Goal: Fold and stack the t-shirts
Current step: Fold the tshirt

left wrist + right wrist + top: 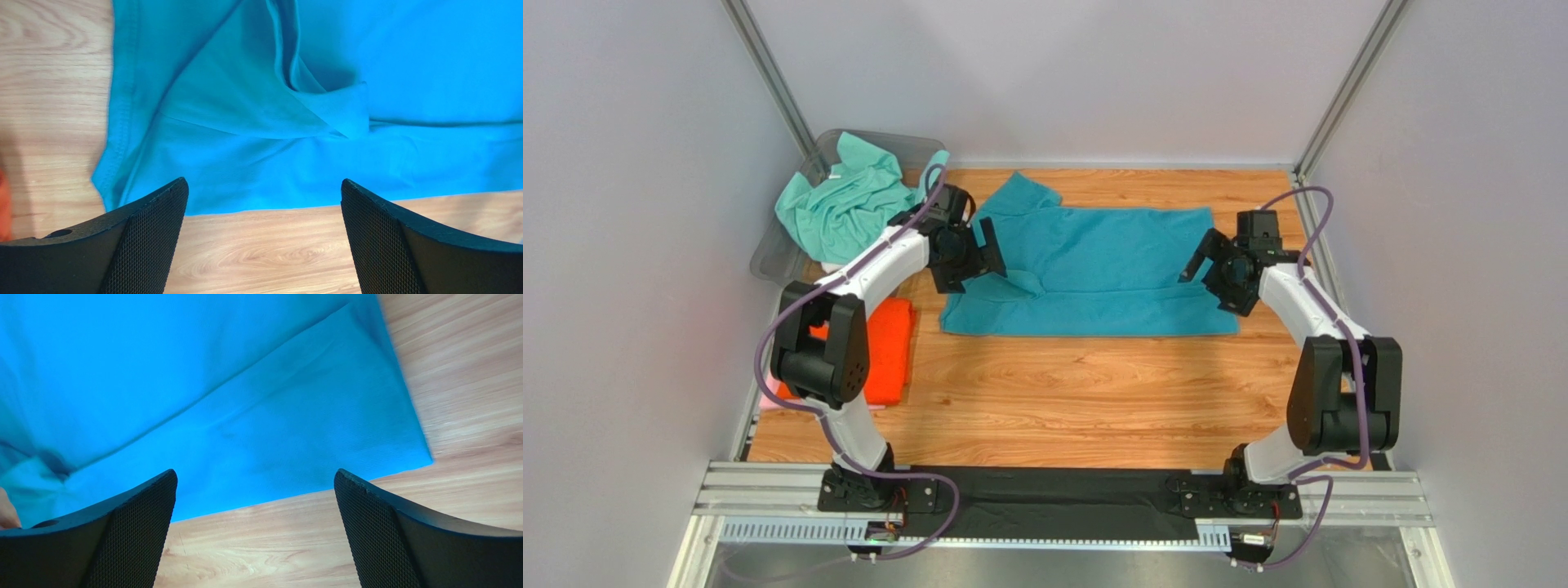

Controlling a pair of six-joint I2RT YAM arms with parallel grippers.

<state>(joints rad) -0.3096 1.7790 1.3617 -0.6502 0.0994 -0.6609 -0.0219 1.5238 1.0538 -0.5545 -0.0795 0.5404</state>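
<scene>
A teal-blue t-shirt (1100, 272) lies spread across the far middle of the wooden table, partly folded, with a sleeve sticking out at its far left. It also fills the left wrist view (294, 92) and the right wrist view (202, 386). My left gripper (979, 255) hovers open and empty over the shirt's left end; its fingers (147, 239) frame the near hem. My right gripper (1212, 263) hovers open and empty over the shirt's right end, near its corner. A folded orange shirt (879, 353) lies at the left. A mint-green shirt (844, 202) is bunched in the bin.
A clear grey plastic bin (787, 245) stands at the far left corner, holding the mint-green shirt. Grey walls close the table on three sides. Bare wood (1075, 392) lies between the teal-blue shirt and the arm bases.
</scene>
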